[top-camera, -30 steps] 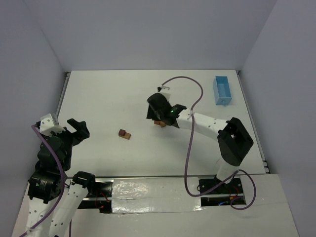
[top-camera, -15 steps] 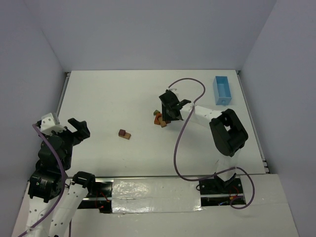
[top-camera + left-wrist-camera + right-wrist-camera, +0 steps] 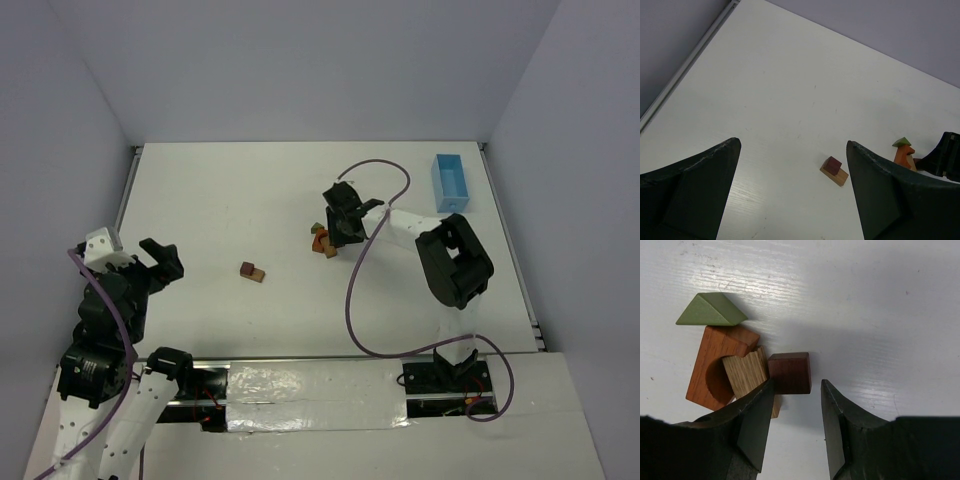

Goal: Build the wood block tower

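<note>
Though well apart, tray (image 3: pixel 438 186) and blocks (image 3: pixel 321 241)

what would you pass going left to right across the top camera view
left claw → pair of blocks → pile of blocks → blue tray

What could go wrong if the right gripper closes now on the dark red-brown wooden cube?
The right gripper reaches only the near edge of the dark red-brown wooden cube; a shallow pinch may slip.
One finger overlaps the light tan wooden block, so closing could shove it, the orange wooden arch block and the green wooden wedge.
</note>
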Controlling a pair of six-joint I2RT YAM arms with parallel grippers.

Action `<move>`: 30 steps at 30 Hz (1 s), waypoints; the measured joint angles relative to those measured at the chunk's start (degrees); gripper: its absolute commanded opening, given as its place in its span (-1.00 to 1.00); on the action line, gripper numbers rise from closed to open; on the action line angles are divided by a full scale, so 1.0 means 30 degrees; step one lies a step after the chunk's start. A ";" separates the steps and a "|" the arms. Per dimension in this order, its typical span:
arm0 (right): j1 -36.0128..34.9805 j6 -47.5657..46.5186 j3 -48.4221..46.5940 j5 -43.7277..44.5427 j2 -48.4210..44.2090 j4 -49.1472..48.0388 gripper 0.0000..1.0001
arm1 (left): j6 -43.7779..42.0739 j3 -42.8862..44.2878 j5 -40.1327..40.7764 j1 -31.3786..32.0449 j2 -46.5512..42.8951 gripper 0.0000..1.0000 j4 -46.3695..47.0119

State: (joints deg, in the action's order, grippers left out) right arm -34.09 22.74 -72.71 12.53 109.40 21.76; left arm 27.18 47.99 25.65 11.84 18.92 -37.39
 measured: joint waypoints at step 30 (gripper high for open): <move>0.0328 0.0022 -0.1027 -0.0393 -0.0342 0.0044 0.01 | -0.0007 0.0000 -0.0095 0.0000 0.0131 0.99 0.0015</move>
State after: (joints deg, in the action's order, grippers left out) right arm -33.10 22.81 -75.79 11.35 108.38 21.89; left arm 27.16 47.99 25.36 11.84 19.31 -37.34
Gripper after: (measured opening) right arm 0.506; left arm 0.995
